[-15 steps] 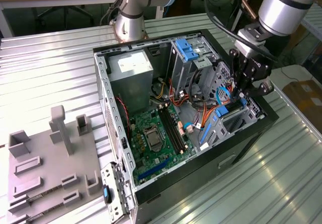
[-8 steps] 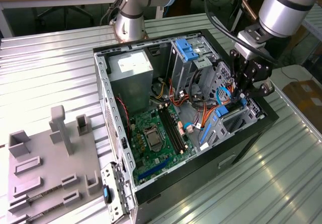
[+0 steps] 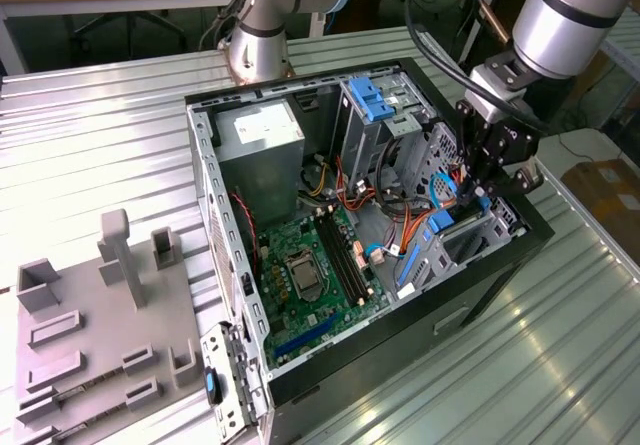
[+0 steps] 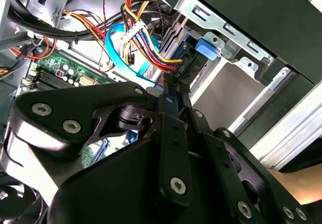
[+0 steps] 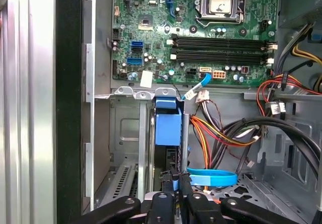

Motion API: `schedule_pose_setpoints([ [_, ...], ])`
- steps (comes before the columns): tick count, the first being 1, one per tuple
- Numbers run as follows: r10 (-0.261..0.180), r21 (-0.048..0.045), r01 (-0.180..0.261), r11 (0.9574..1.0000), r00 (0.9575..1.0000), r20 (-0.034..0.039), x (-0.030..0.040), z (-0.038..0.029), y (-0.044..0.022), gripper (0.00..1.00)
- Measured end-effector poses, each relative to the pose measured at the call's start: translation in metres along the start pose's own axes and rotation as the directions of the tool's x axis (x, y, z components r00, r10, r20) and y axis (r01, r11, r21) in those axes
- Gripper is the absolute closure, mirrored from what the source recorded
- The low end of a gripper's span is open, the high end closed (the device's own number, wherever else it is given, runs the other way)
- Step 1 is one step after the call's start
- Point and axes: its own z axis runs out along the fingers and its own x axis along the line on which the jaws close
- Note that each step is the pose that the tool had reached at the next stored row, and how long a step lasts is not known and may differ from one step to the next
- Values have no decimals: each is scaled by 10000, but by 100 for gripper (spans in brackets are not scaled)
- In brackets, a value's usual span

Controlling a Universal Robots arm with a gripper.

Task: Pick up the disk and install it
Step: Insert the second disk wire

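The disk (image 5: 167,128) stands on edge inside the drive cage (image 3: 470,243) at the exterior view's right side of the open computer case. Its blue side rail (image 4: 206,48) shows along the top. My gripper (image 3: 470,197) reaches down into the case right at the disk's end. In both wrist views the black fingers (image 5: 168,189) lie close together with no clear gap, and their tips (image 4: 168,90) sit against the disk's edge. The disk's edge is clamped between them. Most of the disk's metal body is hidden by the cage.
A blue flat cable (image 5: 211,177) and bundles of coloured wires (image 4: 146,38) crowd the space beside the gripper. The motherboard (image 3: 310,265), the grey power supply (image 3: 260,130) and a blue bracket (image 3: 372,100) fill the case. A grey fixture plate (image 3: 100,335) lies on the ribbed metal table (image 3: 100,135).
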Motion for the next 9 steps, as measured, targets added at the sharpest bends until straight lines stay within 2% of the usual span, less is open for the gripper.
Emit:
schedule_pose_setpoints([
  [2, 1, 6, -2, 10000, 10000, 29, 0, 11, 0, 84],
  [9, -15, 5, 15, 10000, 10000, 29, 0, 26, 1, 84],
])
